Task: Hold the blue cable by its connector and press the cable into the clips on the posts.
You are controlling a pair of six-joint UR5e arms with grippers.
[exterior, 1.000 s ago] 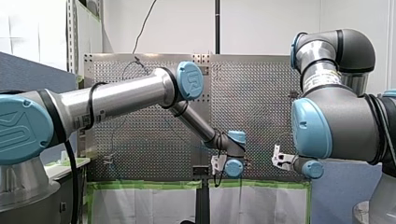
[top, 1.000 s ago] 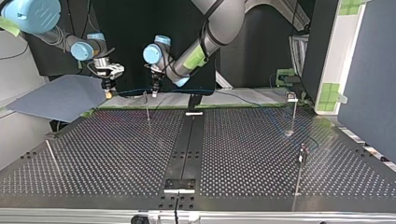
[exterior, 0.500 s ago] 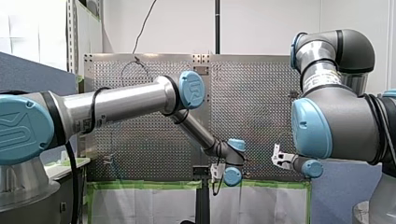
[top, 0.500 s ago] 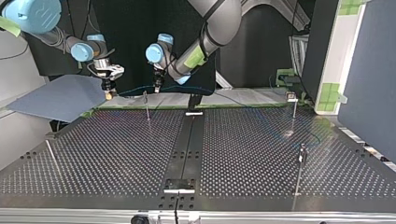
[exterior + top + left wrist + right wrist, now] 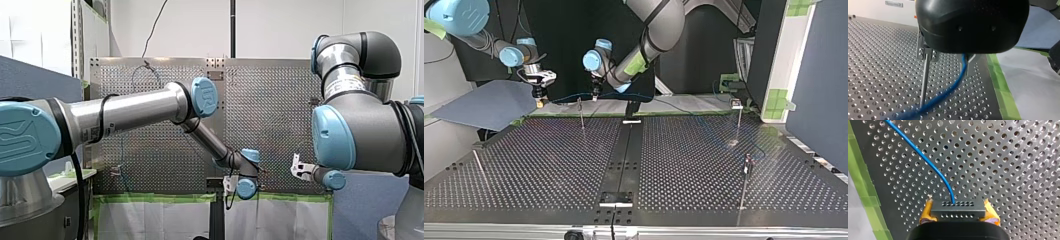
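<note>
- The perforated desk (image 5: 549,165) is carrying several thin posts. The one being worked on (image 5: 581,116) is standing at about eleven o'clock in the top view, near the far edge.
- My left arm (image 5: 654,30) is reaching in from one o'clock in the top view. My left gripper (image 5: 595,95) is hovering just above that post at its one o'clock. Its housing is hiding the jaws in the wrist view, so I cannot tell whether they are open or closed.
- My right arm (image 5: 479,37) is coming in from ten o'clock. My right gripper (image 5: 540,99) is hanging beyond the desk's far edge, with its yellow-padded jaws clamping the connector (image 5: 958,209) from both sides.
- The blue cable (image 5: 930,167) is leaving the connector and running across to my left gripper. There it is dropping out from under the housing just beside the clip (image 5: 926,53), and it is not visibly seated.
- Risks, as I judge them:
  - A push that is slightly off line could send the cable sliding past the clip's mouth.
  - The slender post could be bending aside under the pressure.
  - Too much tension could be dragging the connector out of the pads.
</note>
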